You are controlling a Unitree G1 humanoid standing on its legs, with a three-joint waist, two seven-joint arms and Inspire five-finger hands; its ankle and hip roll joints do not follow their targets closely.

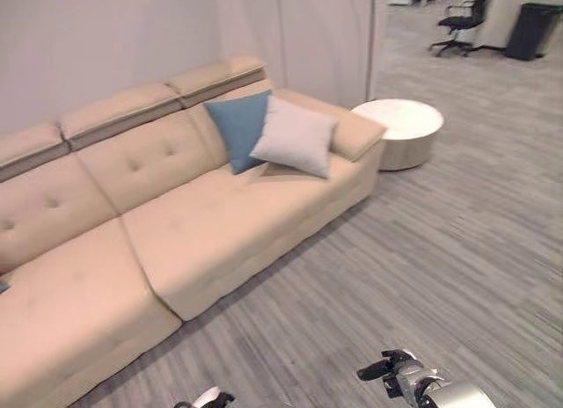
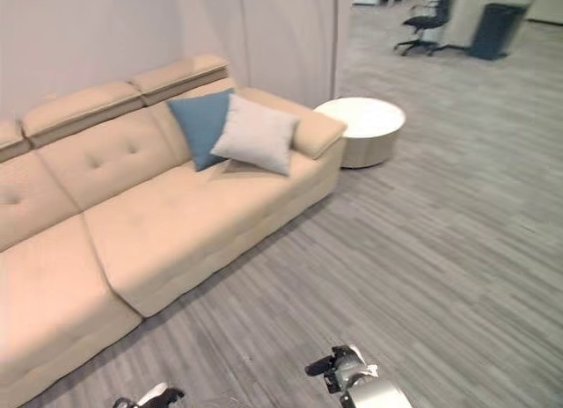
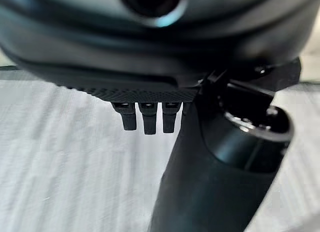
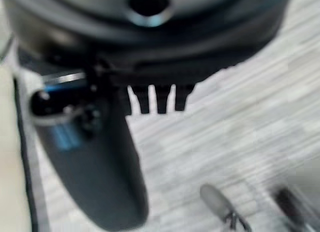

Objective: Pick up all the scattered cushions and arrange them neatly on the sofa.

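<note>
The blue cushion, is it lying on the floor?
No, the blue cushion leans against the sofa backrest, partly behind the beige cushion.

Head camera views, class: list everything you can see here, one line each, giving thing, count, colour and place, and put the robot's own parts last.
Sofa: one, beige, long, against the wall on the robot's left.
Blue cushion: one, blue, propped against the sofa's backrest at its far end.
Pale cushion: one, off-white, leaning in front of the blue cushion, overlapping it, beside the armrest.
Round table: one, white top with a light side, on the floor just past the sofa's far armrest.
Office chair: one, black, far back in the room.
Bin: one, dark, beside the office chair.
Floor: grey striped carpet.
Left hand: dark, well above the floor; fingers straight, holding nothing.
Right hand: dark, well above the floor, fingers straight, holding nothing.
</note>
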